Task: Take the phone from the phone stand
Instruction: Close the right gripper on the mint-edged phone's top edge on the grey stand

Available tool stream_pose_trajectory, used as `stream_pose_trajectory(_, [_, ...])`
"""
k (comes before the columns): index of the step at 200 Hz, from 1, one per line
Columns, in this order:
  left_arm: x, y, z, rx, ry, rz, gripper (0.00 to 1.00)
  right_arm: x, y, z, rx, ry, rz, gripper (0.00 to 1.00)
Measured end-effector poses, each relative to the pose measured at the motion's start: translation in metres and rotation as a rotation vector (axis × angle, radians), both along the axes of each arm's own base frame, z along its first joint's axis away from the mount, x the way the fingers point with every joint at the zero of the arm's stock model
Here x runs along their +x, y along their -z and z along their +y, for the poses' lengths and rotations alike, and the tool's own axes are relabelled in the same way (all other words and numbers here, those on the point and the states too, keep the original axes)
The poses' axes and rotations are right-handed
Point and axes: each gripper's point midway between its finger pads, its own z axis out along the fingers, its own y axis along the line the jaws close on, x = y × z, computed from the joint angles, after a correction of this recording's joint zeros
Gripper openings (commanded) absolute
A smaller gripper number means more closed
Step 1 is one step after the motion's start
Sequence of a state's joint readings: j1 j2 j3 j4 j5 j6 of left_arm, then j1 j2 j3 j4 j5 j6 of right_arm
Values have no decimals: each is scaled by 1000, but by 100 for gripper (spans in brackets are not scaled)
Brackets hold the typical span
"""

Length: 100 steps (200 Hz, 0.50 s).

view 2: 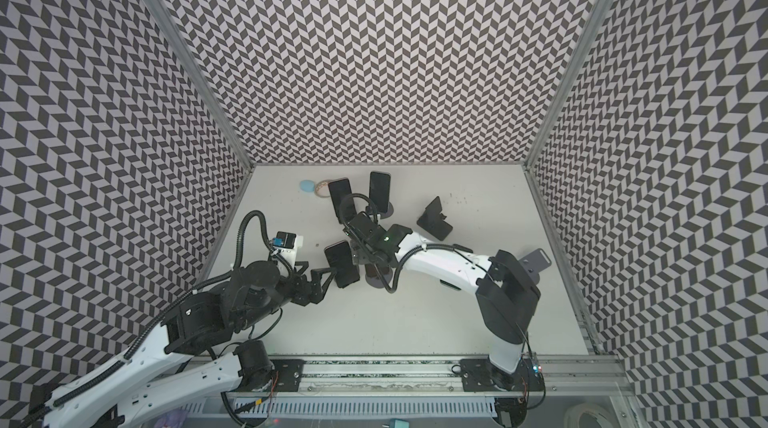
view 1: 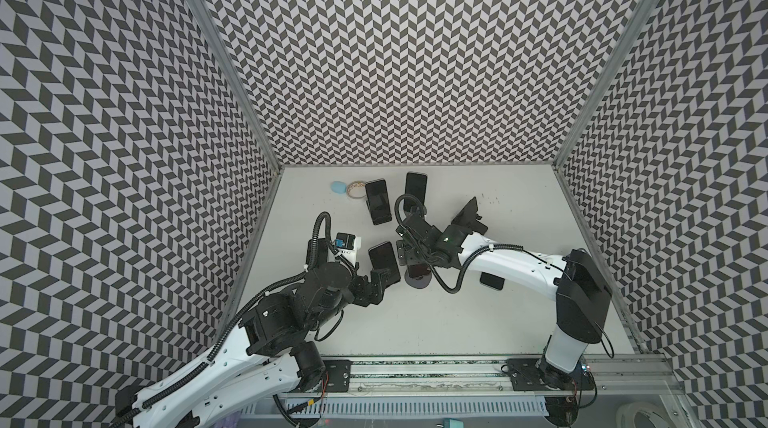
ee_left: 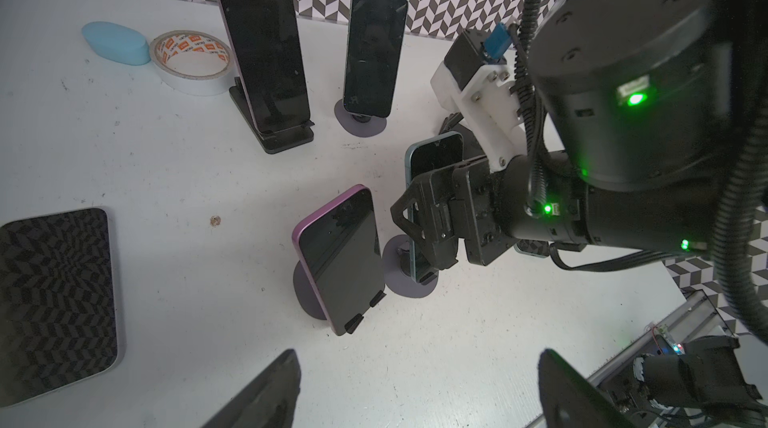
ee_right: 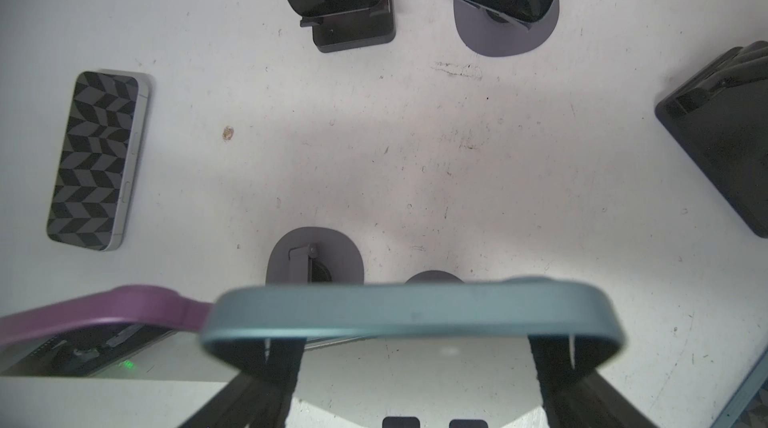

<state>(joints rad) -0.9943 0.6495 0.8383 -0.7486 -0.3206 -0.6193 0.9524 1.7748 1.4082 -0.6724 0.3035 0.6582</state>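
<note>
1. The right gripper straddles the teal phone over its top edge, a finger at each side (whether they pinch it, I cannot tell).
2. That phone stands upright on its round grey stand, mid tabletop.
3. The left gripper hangs wide open, holding nothing, facing the purple phone.
4. The purple phone leans on its own round stand, just beside the teal one.
5. Nearer the back wall, a pink-edged phone rests on a black rectangular stand, and a dark phone rests on a round base.
6. Around them are a tape roll, a blue oval thing, a flat-lying phone and a bare black stand.
</note>
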Motion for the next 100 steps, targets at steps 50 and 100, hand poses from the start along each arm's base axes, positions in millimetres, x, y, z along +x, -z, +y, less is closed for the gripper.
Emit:
stream_pose_trajectory(50, [0,0,0,-2,0,-1,90,2,0,-1,-1,3,0,80])
stream_pose_trajectory(100, [0,0,0,-2,0,-1,90,3,0,-2,-5,2,-3,75])
